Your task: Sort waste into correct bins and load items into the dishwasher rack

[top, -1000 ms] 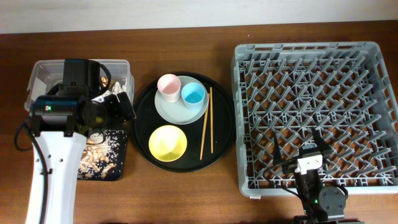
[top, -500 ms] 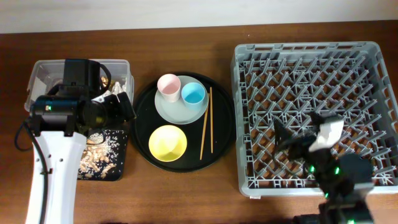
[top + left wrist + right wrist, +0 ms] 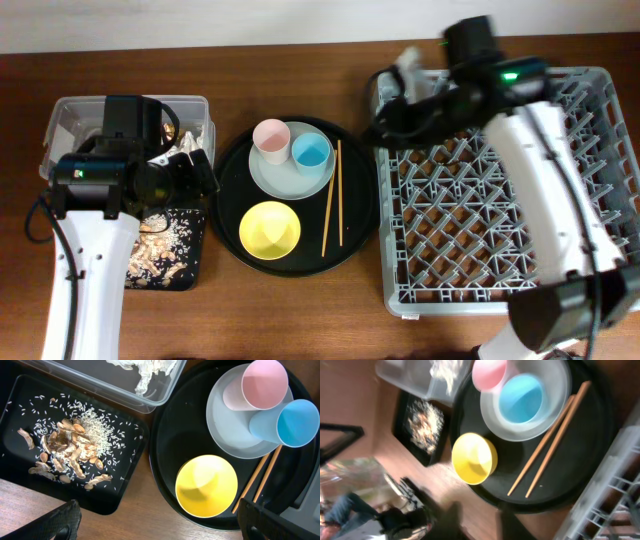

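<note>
Table [image 3: 300,320]: brown wood, pale wall behind.
Far left: clear tub [image 3: 60,125] holding tissue [image 3: 145,370]; black tray [image 3: 125,482] of food scraps [image 3: 70,455] nearer.
Left gripper [image 3: 159,510]: over them, unmoved, fingers wide apart, empty.
Middle: round tray [image 3: 355,225] with plate [image 3: 278,182], pink cup [image 3: 270,135], blue cup [image 3: 311,151], yellow bowl [image 3: 270,229], chopsticks [image 3: 332,200].
Right: rack [image 3: 450,220], just beside round tray.
Right gripper [image 3: 482,520]: swung from rack's near edge to its far-left corner; blurred fingers closing, nearly shut, empty.

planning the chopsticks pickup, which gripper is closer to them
Right. The right gripper is at the dishwasher rack's edge, just right of the chopsticks; the left gripper is over the clear tub, left of the round tray.
</note>
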